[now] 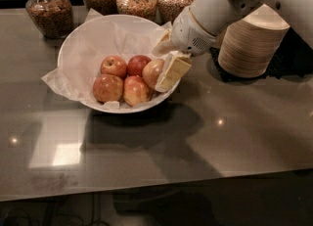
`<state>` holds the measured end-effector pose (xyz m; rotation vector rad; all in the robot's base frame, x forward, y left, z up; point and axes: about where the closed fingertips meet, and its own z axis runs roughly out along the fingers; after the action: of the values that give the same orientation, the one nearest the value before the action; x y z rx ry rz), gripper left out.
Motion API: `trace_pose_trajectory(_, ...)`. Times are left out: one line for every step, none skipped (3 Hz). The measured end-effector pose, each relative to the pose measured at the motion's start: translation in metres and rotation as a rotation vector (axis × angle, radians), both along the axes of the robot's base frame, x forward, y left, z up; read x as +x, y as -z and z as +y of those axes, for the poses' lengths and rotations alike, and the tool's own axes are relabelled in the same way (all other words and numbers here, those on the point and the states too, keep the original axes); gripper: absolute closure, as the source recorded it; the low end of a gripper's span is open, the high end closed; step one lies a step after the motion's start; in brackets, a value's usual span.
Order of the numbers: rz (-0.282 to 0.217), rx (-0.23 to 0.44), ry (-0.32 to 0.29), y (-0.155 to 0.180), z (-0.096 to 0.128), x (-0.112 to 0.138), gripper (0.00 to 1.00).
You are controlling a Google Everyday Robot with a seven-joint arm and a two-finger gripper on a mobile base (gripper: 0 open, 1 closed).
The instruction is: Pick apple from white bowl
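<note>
The white bowl point(78, 44), lined with crumpled white paper, stands at the back left of the table and holds several apples. The apple point(152, 72), pale orange-red with yellowish patches, lies at the bowl's right side. My gripper point(165, 77) reaches down from the upper right over the bowl's right rim and sits right against this apple, covering its right side. A smaller deep-red apple point(138, 63) lies just left of it. Other red-yellow apples point(108, 87) lie further left and in front.
A stack of tan paper bowls point(252, 44) stands on a dark mat at the right, close to my arm. Several glass jars of grains point(48, 11) line the back edge behind the bowl. The glossy grey table point(195, 142) extends toward the front.
</note>
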<state>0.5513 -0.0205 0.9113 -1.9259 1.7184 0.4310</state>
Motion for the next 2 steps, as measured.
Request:
trace_pose_trajectory(0.031,-0.014,-0.016,0.0154,0.0114,-0.0065,0.34)
trace_pose_trajectory(0.032,-0.018,-0.022,0.0161,0.0164,-0.005,0.34)
